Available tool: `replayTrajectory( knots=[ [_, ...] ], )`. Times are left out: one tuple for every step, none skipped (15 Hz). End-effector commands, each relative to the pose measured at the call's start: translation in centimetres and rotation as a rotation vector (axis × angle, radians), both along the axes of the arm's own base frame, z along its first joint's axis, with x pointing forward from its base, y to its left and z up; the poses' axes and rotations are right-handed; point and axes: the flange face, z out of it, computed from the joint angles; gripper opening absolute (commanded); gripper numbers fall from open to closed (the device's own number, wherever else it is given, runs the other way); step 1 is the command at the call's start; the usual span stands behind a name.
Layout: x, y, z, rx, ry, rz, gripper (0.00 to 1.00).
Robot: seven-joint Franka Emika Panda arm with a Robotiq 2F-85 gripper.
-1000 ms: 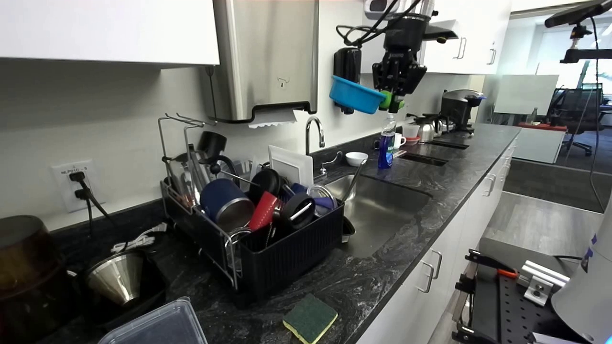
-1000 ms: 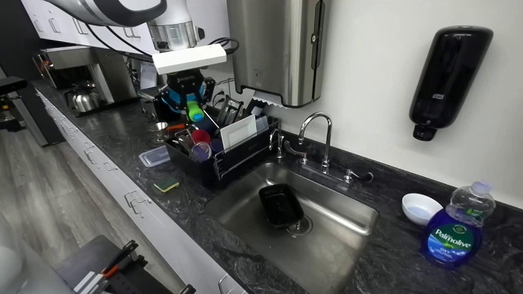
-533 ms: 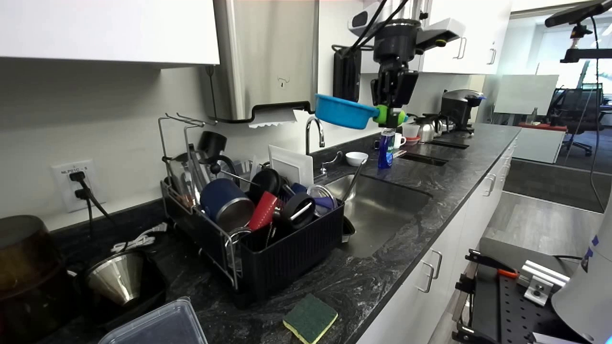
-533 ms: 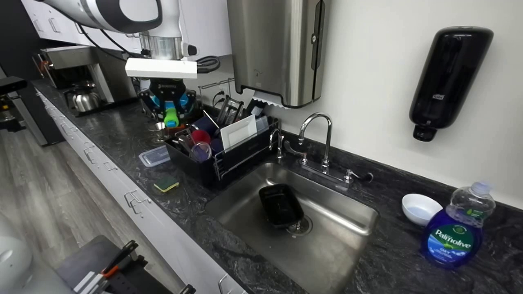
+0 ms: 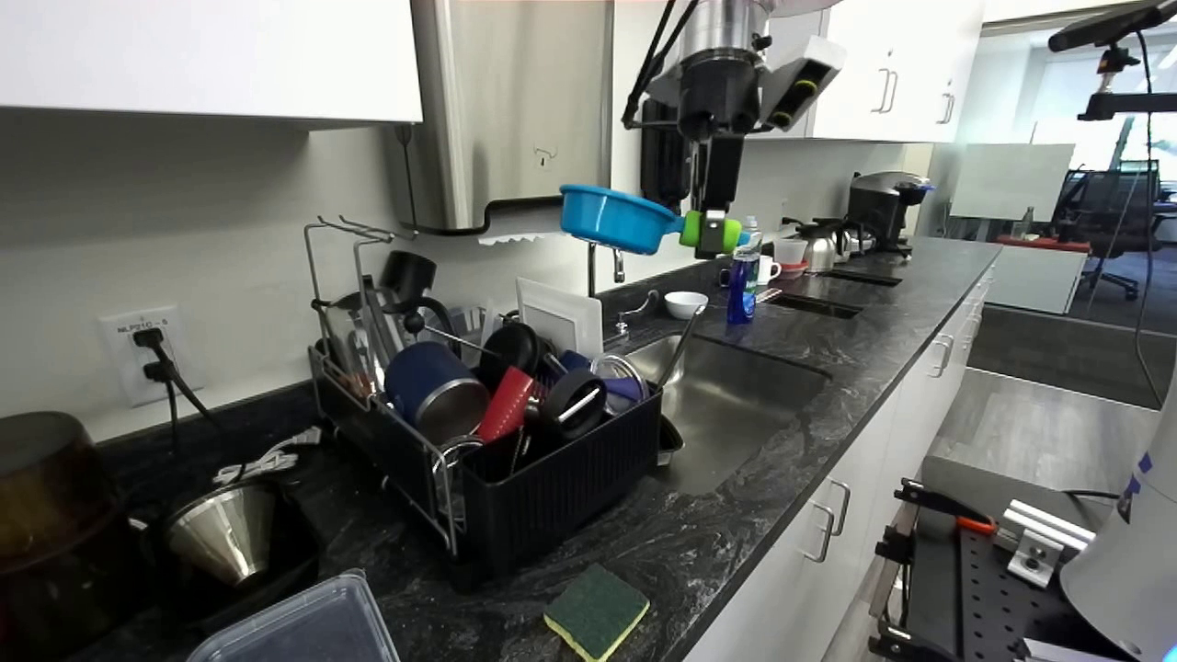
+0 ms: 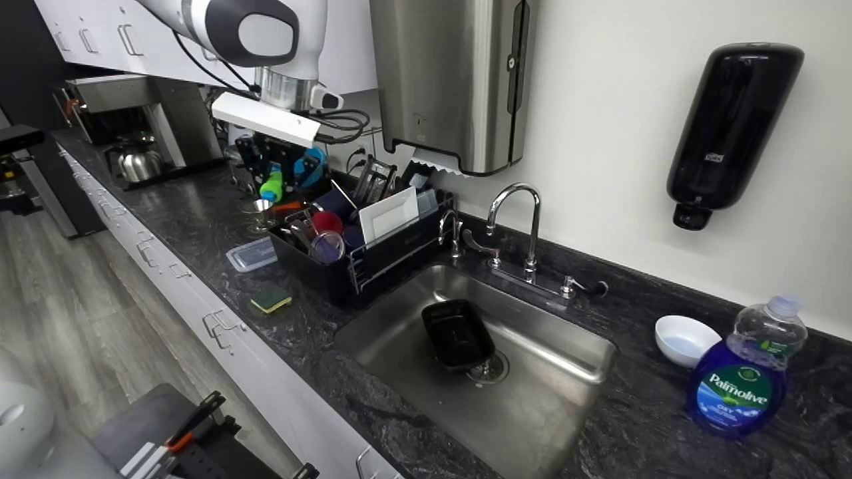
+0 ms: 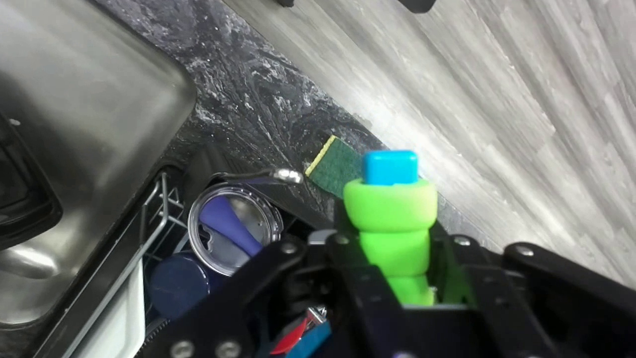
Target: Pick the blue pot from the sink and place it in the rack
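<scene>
At 9 o'clock from fingers [image 5: 712,243] clenching its handle [image 5: 691,228], in an exterior view: blue pot [image 5: 614,221]; at 8 o'clock: rack [image 5: 563,504].

A pale wall [image 6: 599,146] rises beside the pincer [image 5: 712,235], and white cupboards [image 5: 929,69] hang higher than it. Lower than the pincer, white cabinets [image 5: 869,478] line the front of the dark desk [image 5: 938,276]. Lowest lies a grey plank floor [image 7: 507,109], a bright glare on it in the wrist view. Well beyond the pincer, in an exterior view, a dark chair [image 5: 1117,216], a pale board [image 5: 1011,184] and bright glass [image 5: 1057,101] show.
</scene>
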Motion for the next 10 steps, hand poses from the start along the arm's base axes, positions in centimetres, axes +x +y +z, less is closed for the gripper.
replayTrajectory(
  knots=[
    [2.4,-0.5,-0.5,0.068,0.064,-0.113,0.08],
    [3.0,-0.5,-1.0,0.087,0.076,-0.137,0.08],
    [3.6,-0.6,-1.4,0.1,0.089,-0.162,0.08],
    [4.1,-0.4,-1.9,0.109,0.103,-0.176,0.08],
    [4.5,-0.2,-2.5,0.12,0.118,-0.184,0.08],
    [5.0,0.0,-3.3,0.126,0.135,-0.197,0.08],
    [5.5,0.2,-3.9,0.132,0.153,-0.207,0.08],
    [5.9,0.4,-4.7,0.14,0.173,-0.218,0.08],
    [6.4,0.5,-5.5,0.143,0.186,-0.232,0.08],
    [6.9,0.5,-6.2,0.147,0.201,-0.245,0.08]
  ],
)
